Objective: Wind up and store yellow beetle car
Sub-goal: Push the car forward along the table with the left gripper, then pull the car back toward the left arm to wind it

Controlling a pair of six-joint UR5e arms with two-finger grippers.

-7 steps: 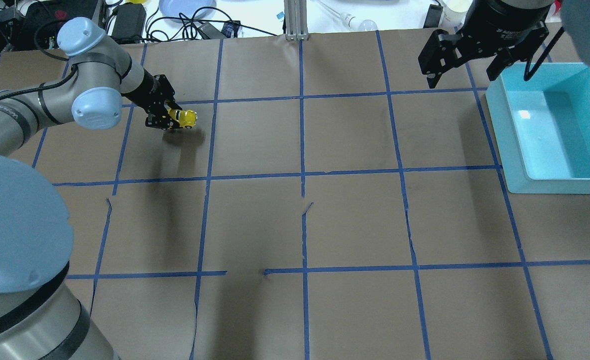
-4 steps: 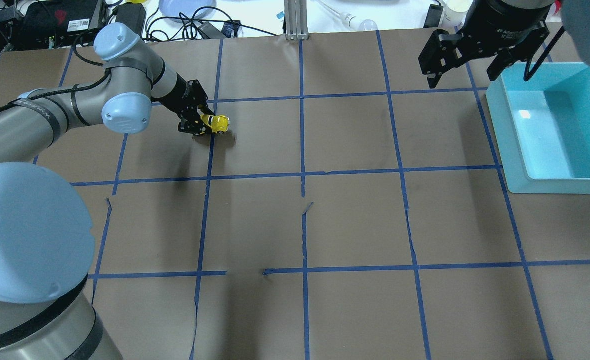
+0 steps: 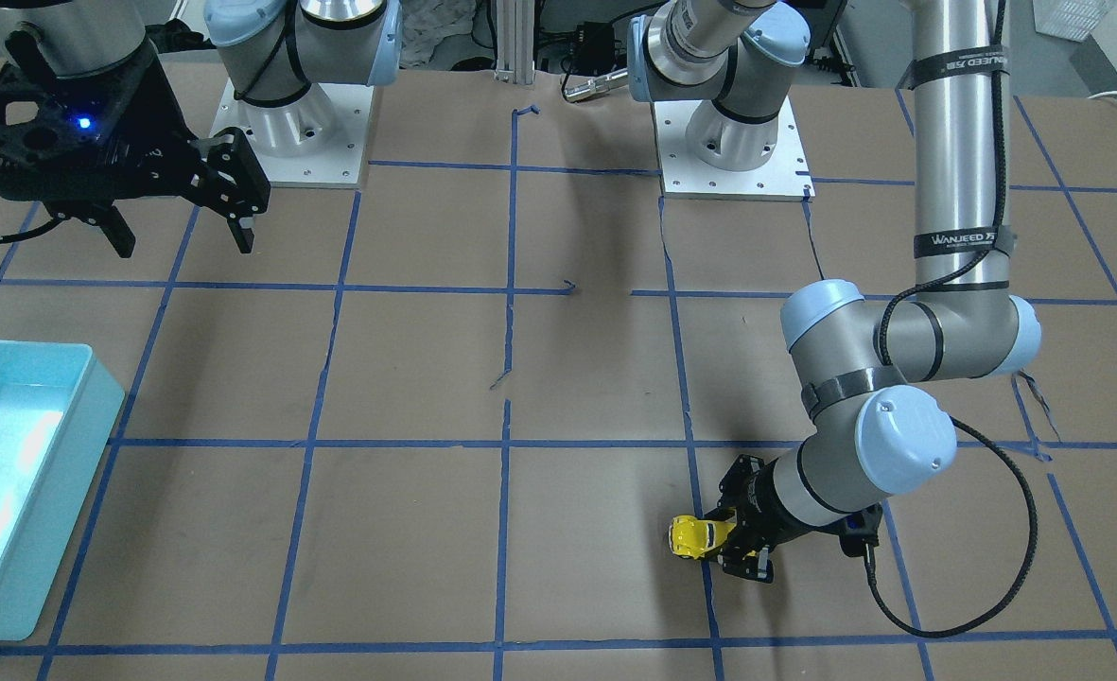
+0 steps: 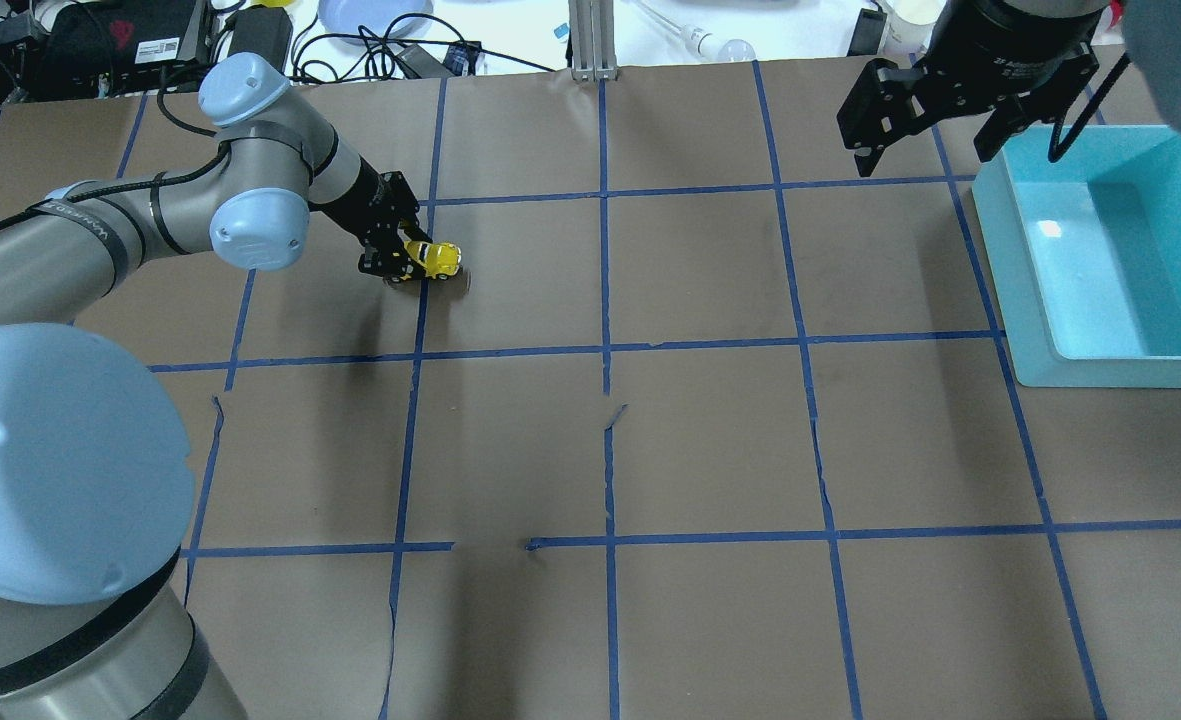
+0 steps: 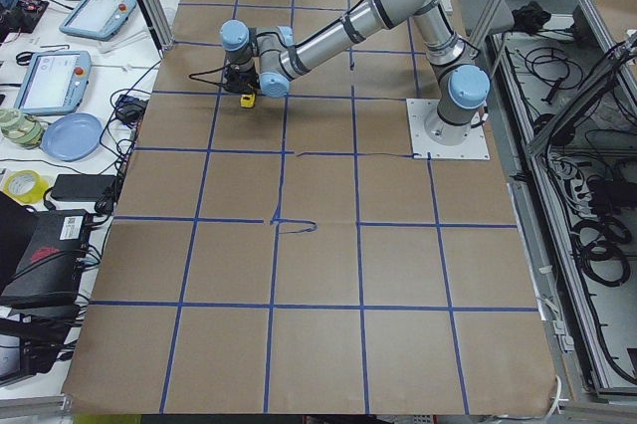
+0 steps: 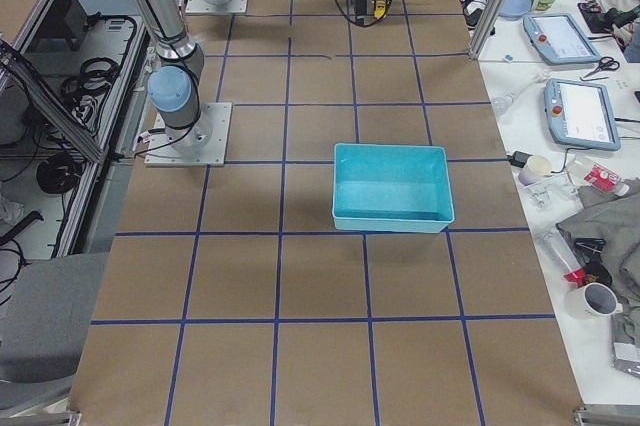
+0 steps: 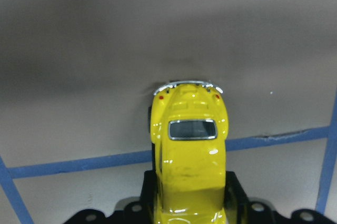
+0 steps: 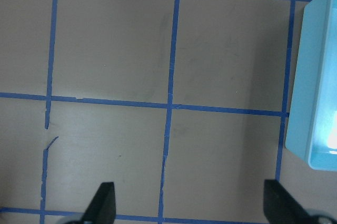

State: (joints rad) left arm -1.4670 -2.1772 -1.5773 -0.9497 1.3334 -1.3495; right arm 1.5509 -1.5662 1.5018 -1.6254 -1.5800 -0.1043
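The yellow beetle car (image 4: 437, 260) is held in my left gripper (image 4: 412, 262), low over the brown table at the far left. In the left wrist view the car (image 7: 189, 145) points away from the camera, gripped by its sides, its shadow close under it. It also shows in the front view (image 3: 692, 535) with the left gripper (image 3: 726, 546) behind it. I cannot tell whether its wheels touch the paper. My right gripper (image 4: 925, 155) is open and empty, high at the far right beside the teal bin (image 4: 1010, 280).
The teal bin (image 3: 57, 492) is empty; its wall shows at the right of the right wrist view (image 8: 316, 77). Blue tape lines grid the brown paper table (image 4: 710, 440). Cables, a plate and tablets lie beyond the far edge (image 4: 370, 30).
My left gripper carried the car to the right by about half a grid square, then sank slightly toward the table. The right arm has not moved.
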